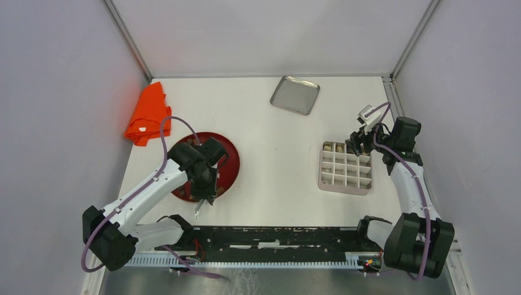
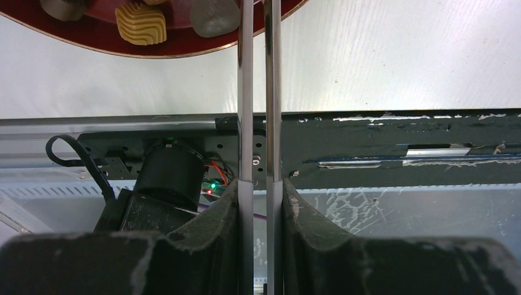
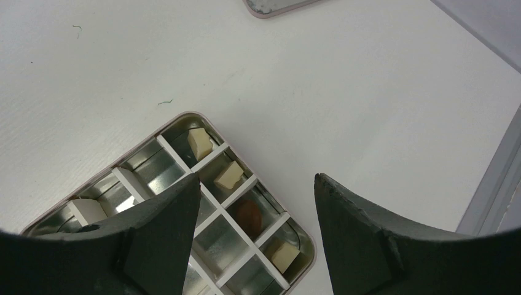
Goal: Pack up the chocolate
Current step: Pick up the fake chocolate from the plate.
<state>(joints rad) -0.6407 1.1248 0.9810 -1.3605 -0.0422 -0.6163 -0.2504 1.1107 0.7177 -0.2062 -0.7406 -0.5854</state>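
White table [image 1: 276, 141], left hand [image 2: 260, 192] with tweezers [image 2: 245, 92] low over red plate [image 1: 231, 155]

The left arm [image 1: 153, 187] hides most of the red plate [image 1: 232, 165]. In the left wrist view, the tongs [image 2: 245, 92] and some chocolate [image 2: 212, 15] run off the top edge. The right tool [image 3: 257, 183] blocks part of the divided tin [image 3: 222, 241].

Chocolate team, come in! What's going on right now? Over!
Left gripper shut on tweezers by plate. Right gripper open, empty, over box. Chocolate on plate, a few in box. Nothing in the way.
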